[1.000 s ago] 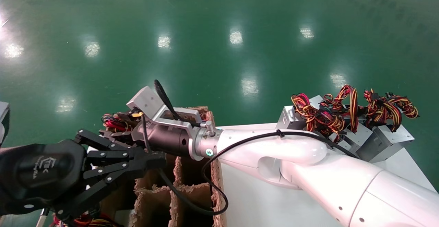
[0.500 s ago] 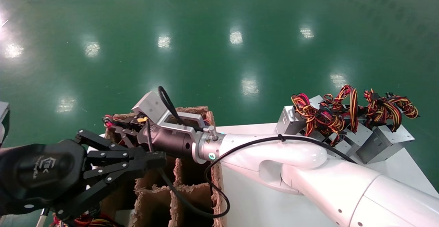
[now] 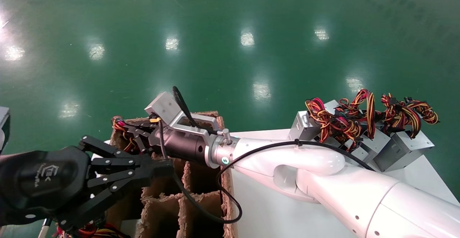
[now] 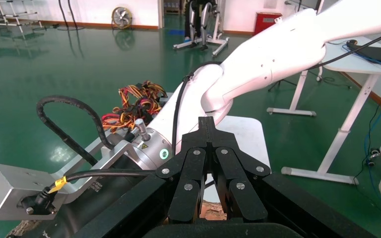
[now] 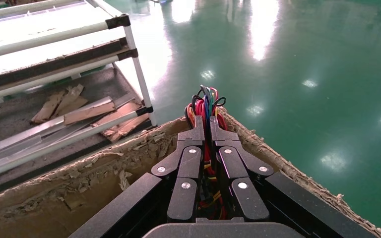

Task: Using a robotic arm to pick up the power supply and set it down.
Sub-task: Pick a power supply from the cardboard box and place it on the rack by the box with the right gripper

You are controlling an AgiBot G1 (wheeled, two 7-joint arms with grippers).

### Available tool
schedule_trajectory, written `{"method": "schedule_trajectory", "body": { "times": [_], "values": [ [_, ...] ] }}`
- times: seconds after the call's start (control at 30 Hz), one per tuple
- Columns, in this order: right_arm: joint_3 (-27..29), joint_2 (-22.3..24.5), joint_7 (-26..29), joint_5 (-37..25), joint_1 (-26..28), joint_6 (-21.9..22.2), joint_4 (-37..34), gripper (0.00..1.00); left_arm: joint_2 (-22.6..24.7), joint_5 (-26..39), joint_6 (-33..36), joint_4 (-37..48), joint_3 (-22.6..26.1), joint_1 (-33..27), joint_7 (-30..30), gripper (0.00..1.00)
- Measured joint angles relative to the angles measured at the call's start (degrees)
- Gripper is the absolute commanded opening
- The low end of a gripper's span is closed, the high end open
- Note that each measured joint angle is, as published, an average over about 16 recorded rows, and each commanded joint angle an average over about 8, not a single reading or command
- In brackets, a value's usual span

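The robotic arm (image 3: 305, 159), white with a black wrist and a grey camera box, reaches left over a cardboard crate (image 3: 201, 202). Its right gripper (image 3: 131, 135) is shut on a bunch of red, yellow and black wires (image 3: 118, 124) of the power supply. In the right wrist view the right gripper (image 5: 204, 124) pinches the wires (image 5: 206, 101) above the crate's far rim. The power supply's metal box is hidden. My left gripper (image 3: 158, 166) hangs shut and empty in the left foreground, just in front of the right wrist, and shows shut in its own view (image 4: 207, 124).
Several silver power supplies (image 3: 395, 148) with tangled wires are piled at the far right of a white table (image 3: 258, 213). The crate has paper dividers forming compartments. More wires (image 3: 93, 232) show at the lower left. A pipe rack (image 5: 79, 34) stands beyond the crate.
The right wrist has shifted a little to the right, its gripper now closed on the wire bunch, which was already at the crate's rim. The left gripper has not moved.
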Motion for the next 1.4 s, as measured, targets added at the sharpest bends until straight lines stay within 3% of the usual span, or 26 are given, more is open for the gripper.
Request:
{"method": "schedule_trajectory", "body": {
  "times": [0.47,0.87,1.17,1.4],
  "values": [
    [-0.7,0.0,-1.2,3.7,0.2,-0.7,-0.4,0.0,0.0,0.0,0.0,0.0,0.0,0.0,0.0,0.0],
    [-0.6,0.3,-2.8,6.8,0.0,-4.2,-1.6,0.0,0.0,0.0,0.0,0.0,0.0,0.0,0.0,0.0],
    [0.2,0.8,-4.5,8.9,-0.3,-9.8,-3.8,0.0,0.0,0.0,0.0,0.0,0.0,0.0,0.0,0.0],
    [1.4,1.4,-6.3,10.6,-0.6,-18.3,-6.6,0.0,0.0,0.0,0.0,0.0,0.0,0.0,0.0,0.0]
  ]
}}
